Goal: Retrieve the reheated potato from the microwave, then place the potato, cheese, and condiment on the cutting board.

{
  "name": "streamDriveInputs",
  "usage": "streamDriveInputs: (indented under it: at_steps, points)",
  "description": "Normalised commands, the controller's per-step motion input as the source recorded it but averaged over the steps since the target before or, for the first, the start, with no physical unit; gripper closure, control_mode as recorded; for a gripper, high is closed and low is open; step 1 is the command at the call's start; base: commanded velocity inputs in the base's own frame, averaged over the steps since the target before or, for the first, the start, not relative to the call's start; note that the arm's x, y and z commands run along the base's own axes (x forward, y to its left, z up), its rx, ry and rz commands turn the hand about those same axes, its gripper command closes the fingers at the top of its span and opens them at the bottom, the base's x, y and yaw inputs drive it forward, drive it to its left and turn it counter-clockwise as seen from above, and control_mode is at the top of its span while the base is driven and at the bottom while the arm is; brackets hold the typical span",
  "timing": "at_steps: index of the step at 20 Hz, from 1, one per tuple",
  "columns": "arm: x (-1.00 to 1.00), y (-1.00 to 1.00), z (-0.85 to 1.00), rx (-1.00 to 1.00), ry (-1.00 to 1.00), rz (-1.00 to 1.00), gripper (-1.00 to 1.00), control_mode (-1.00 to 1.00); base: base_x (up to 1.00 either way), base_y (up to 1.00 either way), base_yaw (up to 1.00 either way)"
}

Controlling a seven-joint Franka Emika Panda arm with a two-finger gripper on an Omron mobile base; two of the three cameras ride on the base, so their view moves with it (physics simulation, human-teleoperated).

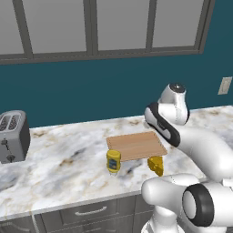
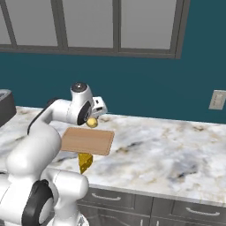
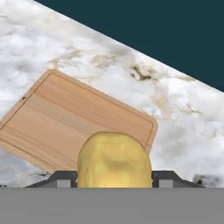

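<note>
My gripper (image 2: pixel 92 119) is shut on the potato (image 2: pixel 91 122), a pale-yellow oval lump, and holds it just above the far edge of the cutting board (image 2: pixel 88 141). In the hand view the potato (image 3: pixel 114 159) sits between the two dark fingertips (image 3: pixel 61 178), with the light-brown cutting board (image 3: pixel 65 122) below and beyond it. The cheese (image 1: pixel 156 165), an orange-yellow wedge, lies on the counter at the board's near right corner. The condiment (image 1: pixel 113 161), a yellow jar with a blue band, stands at the near left corner of the cutting board (image 1: pixel 136 145). The microwave is out of view.
A grey toaster (image 1: pixel 12 136) stands at the far left of the marble counter (image 1: pixel 63 164). A teal wall with windows runs behind, with a wall outlet (image 2: pixel 217 99) at the right. Grey drawers (image 1: pixel 86 211) sit below the counter's front edge.
</note>
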Motion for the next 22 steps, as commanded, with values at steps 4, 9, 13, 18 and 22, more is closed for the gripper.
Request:
streamDriveInputs:
  at_steps: [4,9,13,18,22]
  points:
    - [0.12,-0.08,-0.48,-0.01,0.16,0.01,1.0,-1.0,0.0,0.0,0.0]
    - [0.25,0.0,-0.45,-0.01,0.07,0.0,1.0,-1.0,0.0,0.0,0.0]
    - [0.31,-0.03,-0.44,-0.02,0.01,0.0,1.0,-1.0,0.0,0.0,0.0]
    - [0.29,-0.05,-0.44,-0.07,0.03,0.0,1.0,-1.0,0.0,0.0,0.0]
    - [0.16,-0.09,-0.4,-0.02,0.03,0.0,1.0,-1.0,0.0,0.0,0.0]
